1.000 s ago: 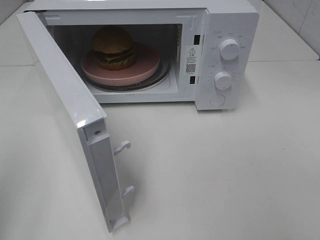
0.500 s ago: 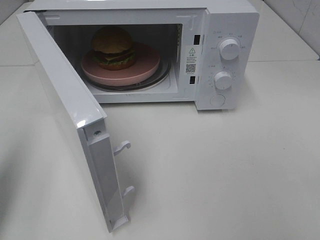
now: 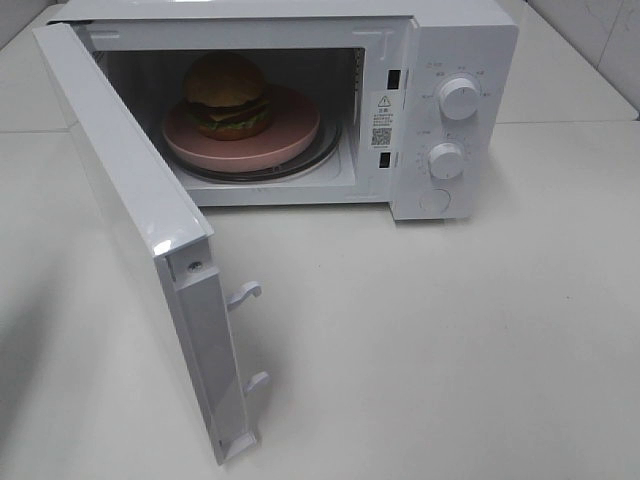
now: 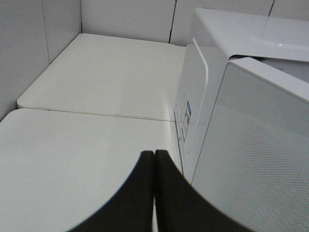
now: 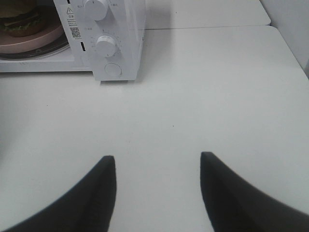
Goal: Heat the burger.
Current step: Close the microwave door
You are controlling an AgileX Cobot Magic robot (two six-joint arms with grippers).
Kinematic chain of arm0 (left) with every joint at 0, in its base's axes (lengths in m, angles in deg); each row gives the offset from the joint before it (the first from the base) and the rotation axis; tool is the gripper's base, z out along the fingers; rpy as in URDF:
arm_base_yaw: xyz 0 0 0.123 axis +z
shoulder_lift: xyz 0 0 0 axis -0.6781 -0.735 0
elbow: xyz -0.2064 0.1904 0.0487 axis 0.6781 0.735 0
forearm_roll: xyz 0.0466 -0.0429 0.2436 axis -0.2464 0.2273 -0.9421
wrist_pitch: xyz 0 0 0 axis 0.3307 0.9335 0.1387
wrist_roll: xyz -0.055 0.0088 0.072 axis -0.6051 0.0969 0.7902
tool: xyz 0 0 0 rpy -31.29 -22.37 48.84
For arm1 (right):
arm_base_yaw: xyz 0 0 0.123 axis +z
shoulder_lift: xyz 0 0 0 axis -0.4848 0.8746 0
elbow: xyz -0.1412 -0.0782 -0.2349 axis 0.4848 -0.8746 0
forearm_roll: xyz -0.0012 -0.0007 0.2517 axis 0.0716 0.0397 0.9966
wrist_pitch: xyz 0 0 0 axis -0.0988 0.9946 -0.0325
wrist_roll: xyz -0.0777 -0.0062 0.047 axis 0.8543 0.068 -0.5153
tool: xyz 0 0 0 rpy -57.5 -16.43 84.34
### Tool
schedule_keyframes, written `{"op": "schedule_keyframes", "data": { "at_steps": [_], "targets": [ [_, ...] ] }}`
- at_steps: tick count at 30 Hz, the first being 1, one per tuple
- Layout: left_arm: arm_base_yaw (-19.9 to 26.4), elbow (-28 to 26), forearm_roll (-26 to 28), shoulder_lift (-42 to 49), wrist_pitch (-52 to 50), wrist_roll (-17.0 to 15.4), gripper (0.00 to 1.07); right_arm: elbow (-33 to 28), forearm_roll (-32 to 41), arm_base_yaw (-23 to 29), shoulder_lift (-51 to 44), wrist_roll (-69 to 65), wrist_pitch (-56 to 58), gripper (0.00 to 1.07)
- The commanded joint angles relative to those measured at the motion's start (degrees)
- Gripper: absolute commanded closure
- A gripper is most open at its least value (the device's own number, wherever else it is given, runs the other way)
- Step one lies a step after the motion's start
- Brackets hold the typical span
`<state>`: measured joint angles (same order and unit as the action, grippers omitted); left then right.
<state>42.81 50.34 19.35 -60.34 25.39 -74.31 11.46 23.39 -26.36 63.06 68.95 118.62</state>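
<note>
**Entry: Microwave with door open, burger loaded, both end effectors empty**

**Item and location.** The burger (image 3: 225,95) is held on a pink plate (image 3: 295,135) inside the white microwave (image 3: 465,40), toward the rear left of the cavity. The plate is carried on the glass turntable (image 3: 330,150). The door (image 3: 130,200) is swung wide toward the left, its two latch hooks (image 3: 245,293) exposed. Loading is judged complete; closing the door and setting the heat remain to be done.

**Hazards.**
- A push applied near the hinge, or too sharply, could slide the whole microwave along the counter (image 3: 450,340) rather than swing the door.
- A weak push could leave the latch hooks short of their slots, so that heating would not be started.
- The upper knob (image 3: 458,98) and lower knob (image 3: 446,160) are smooth, round and set close together. A slipped grip or the wrong knob is a risk, as is the round button (image 3: 434,201) beneath being pressed, which could release the door.
- A jolted cabinet could shift the plate on the turntable.

**Left end effector** (image 4: 154,153). The fingers are pressed together and nothing is held. It is placed beside the outer face of the door; whether contact is made cannot be told.

**Right end effector** (image 5: 158,158). The fingers are set apart with only bare counter between them. Nothing is held or touched. It is kept well apart from the control panel.
</note>
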Motion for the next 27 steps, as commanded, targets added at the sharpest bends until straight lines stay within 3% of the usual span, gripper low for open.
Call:
{"op": "schedule_keyframes", "data": {
  "at_steps": [1,3,5,8,15,21,27],
  "targets": [
    [-0.34,0.29,-3.95,-6.19,-9.05,-1.32,1.07,-0.06,0.34,-0.17,-1.49,0.8,-0.23,0.53],
    [-0.34,0.29,-5.33,-7.45,-10.77,-1.89,1.07,-0.06,0.34,-0.17,-1.49,0.8,-0.23,0.53],
    [-0.34,0.17,-13.87,-13.35,-15.64,-5.21,1.07,-0.06,0.34,-0.17,-1.49,0.8,-0.23,0.53],
    [-0.34,-0.17,-17.88,-16.73,-16.73,-6.65,1.07,-0.06,0.34,-0.17,-1.49,0.8,-0.23,0.53],
    [-0.34,-3.21,-23.55,-20.91,-16.62,-7.22,1.07,-0.06,0.34,-0.17,-1.49,0.8,-0.23,0.53],
    [-0.63,-8.14,-30.08,-25.04,-16.62,-13.35,1.07,-0.06,0.34,-0.17,-1.49,0.8,-0.23,0.53],
    [-3.04,-9.85,-31.34,-26.7,-16.84,-14.38,1.07,-0.06,0.34,-0.17,-1.49,0.8,-0.23,0.53]
  ]
}}
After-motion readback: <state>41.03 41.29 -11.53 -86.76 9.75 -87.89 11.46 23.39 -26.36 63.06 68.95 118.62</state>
